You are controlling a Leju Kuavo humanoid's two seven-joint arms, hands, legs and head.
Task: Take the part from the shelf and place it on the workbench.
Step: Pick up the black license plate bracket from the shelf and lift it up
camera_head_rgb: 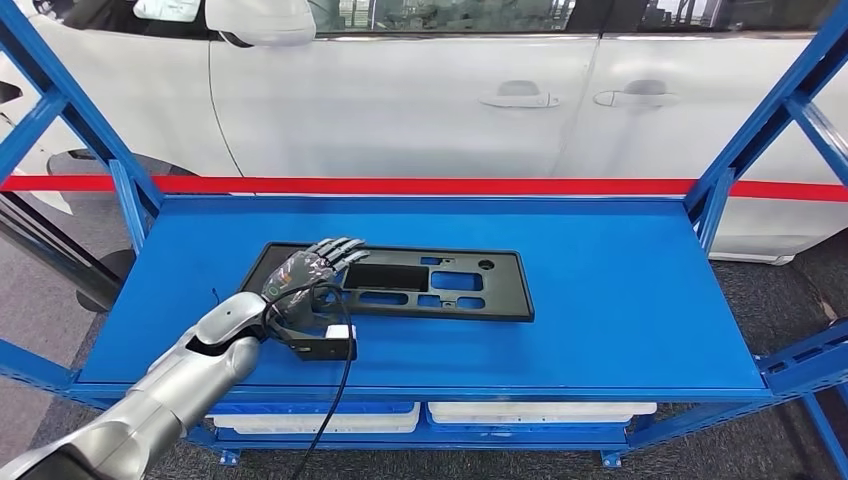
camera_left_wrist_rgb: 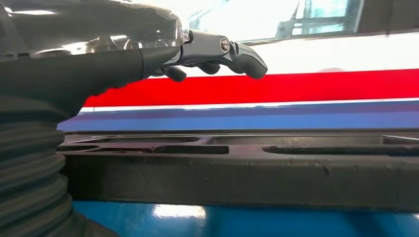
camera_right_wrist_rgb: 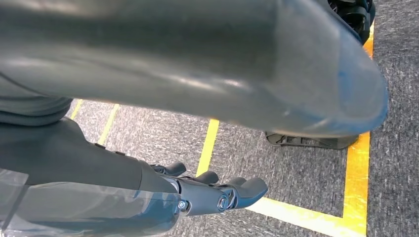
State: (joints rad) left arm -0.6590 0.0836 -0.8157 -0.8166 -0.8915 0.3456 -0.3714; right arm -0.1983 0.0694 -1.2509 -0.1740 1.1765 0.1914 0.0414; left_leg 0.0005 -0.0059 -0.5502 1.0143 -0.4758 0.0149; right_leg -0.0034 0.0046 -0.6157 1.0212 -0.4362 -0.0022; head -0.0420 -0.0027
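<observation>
A flat black plastic panel [camera_head_rgb: 430, 285] with several cut-outs lies on the blue shelf [camera_head_rgb: 620, 300]. My left hand [camera_head_rgb: 315, 268] hovers over the panel's left end with its fingers stretched out and apart, holding nothing. In the left wrist view the fingers [camera_left_wrist_rgb: 232, 54] reach forward above the panel [camera_left_wrist_rgb: 247, 173], with a gap between them and its surface. My right hand [camera_right_wrist_rgb: 217, 195] hangs at my side over the grey floor, fingers loosely extended and empty.
Blue uprights [camera_head_rgb: 730, 170] frame the shelf on both sides. A white car [camera_head_rgb: 450, 90] and a red band [camera_head_rgb: 450, 186] stand behind it. White bins [camera_head_rgb: 540, 412] sit on the level below. Yellow lines [camera_right_wrist_rgb: 296, 215] mark the floor.
</observation>
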